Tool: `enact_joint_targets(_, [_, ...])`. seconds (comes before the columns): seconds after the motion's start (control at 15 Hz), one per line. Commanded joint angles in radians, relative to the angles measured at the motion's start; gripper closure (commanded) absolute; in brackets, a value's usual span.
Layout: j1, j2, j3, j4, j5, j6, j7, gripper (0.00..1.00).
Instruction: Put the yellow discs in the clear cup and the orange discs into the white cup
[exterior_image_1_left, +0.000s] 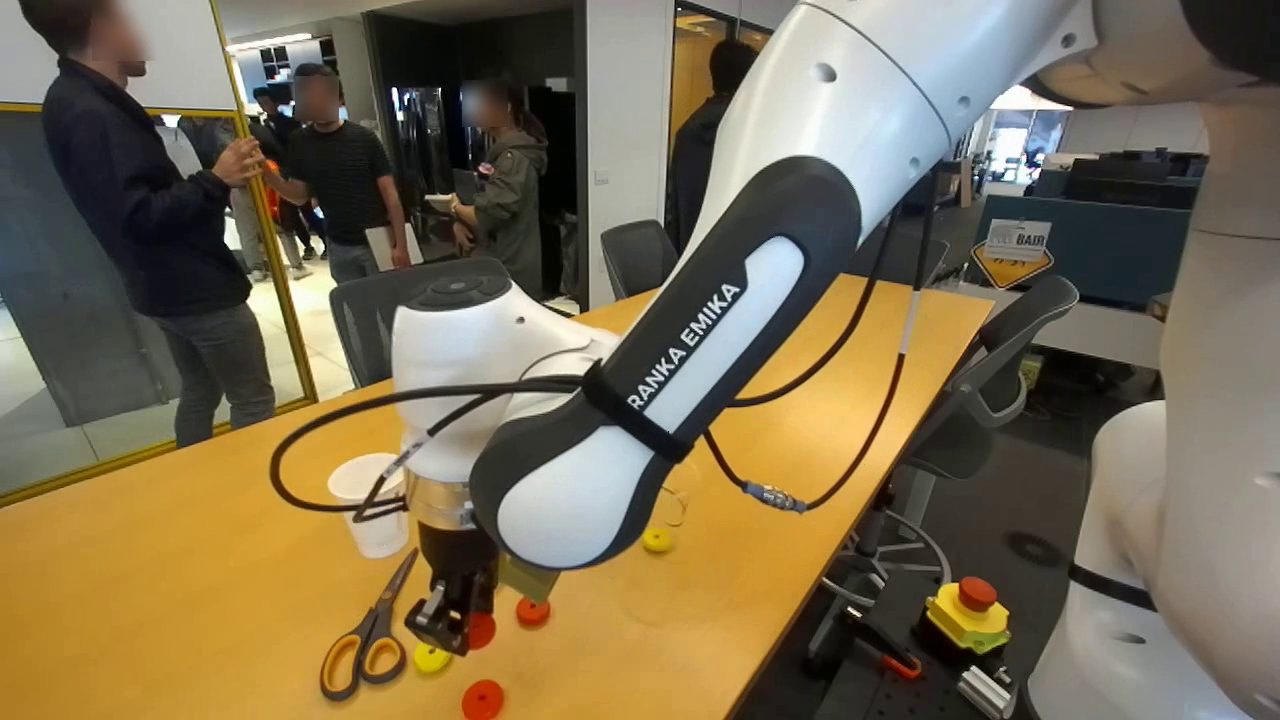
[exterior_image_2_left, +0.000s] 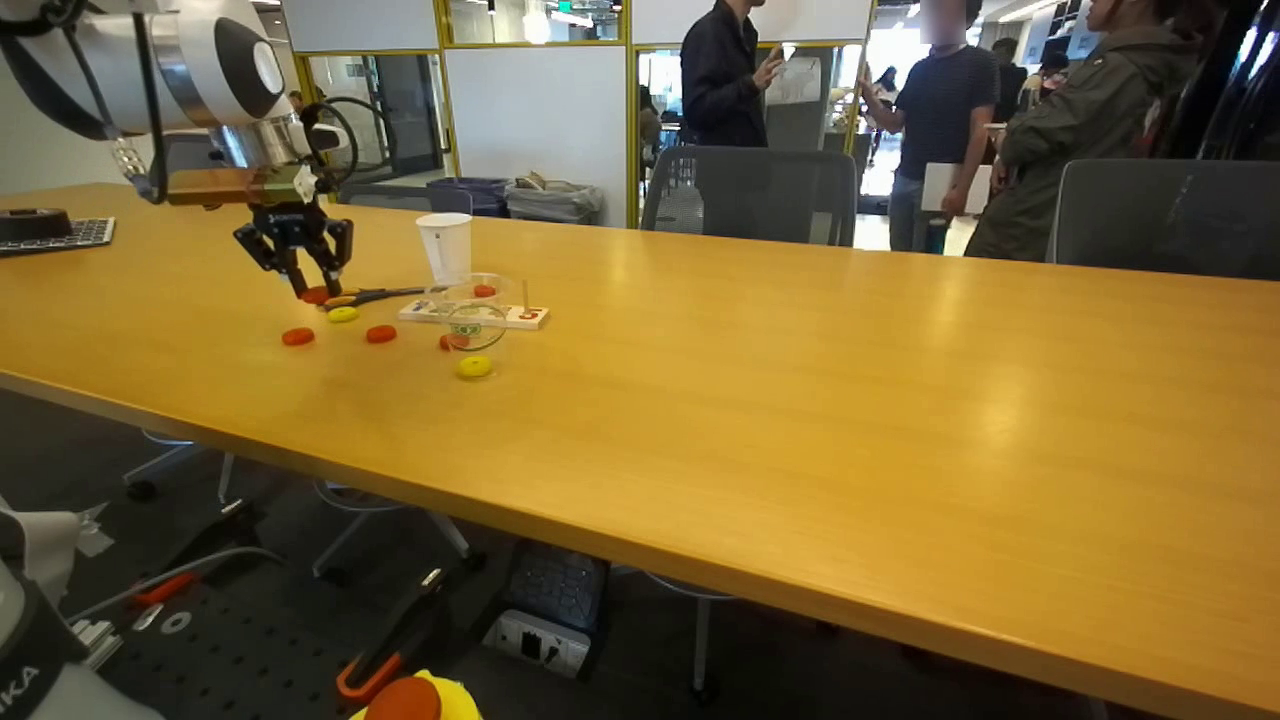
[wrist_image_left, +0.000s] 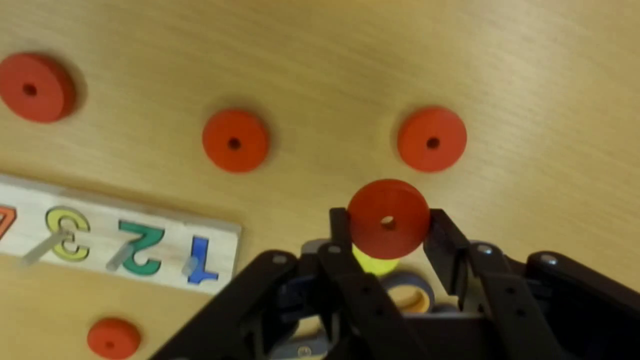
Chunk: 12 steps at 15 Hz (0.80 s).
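Observation:
My gripper (exterior_image_1_left: 455, 640) is shut on an orange disc (wrist_image_left: 389, 235), held low over the table, partly covering a yellow disc (wrist_image_left: 377, 265) in the wrist view. That yellow disc shows in both exterior views (exterior_image_1_left: 432, 657) (exterior_image_2_left: 343, 314). Several other orange discs (wrist_image_left: 432, 139) lie on the table, also in an exterior view (exterior_image_2_left: 381, 334). The white cup (exterior_image_2_left: 446, 248) stands upright beyond the gripper. The clear cup (exterior_image_2_left: 488, 335) shows faintly in front of the numbered strip. Another yellow disc (exterior_image_2_left: 475, 367) is at its lower edge; I cannot tell whether it is inside.
Closed scissors (exterior_image_1_left: 372, 630) lie beside the gripper, handles close to the yellow disc. A white numbered strip (wrist_image_left: 215, 237) with upright pegs lies among the discs. The table's front edge (exterior_image_2_left: 400, 490) is on the robot's side. A keyboard (exterior_image_2_left: 90, 233) lies at the far end.

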Motion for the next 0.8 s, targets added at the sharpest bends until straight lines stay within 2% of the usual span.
enact_joint_targets(0.0, [0.018,0.009,-0.026,0.125,-0.061,-0.033,0.016,0.76])
enact_joint_targets(0.4, [0.02,0.092,-0.054,0.317,-0.159,-0.009,-0.005,0.76])
enact_joint_targets(0.73, [0.018,0.186,-0.083,0.423,-0.18,0.006,-0.064,0.76])
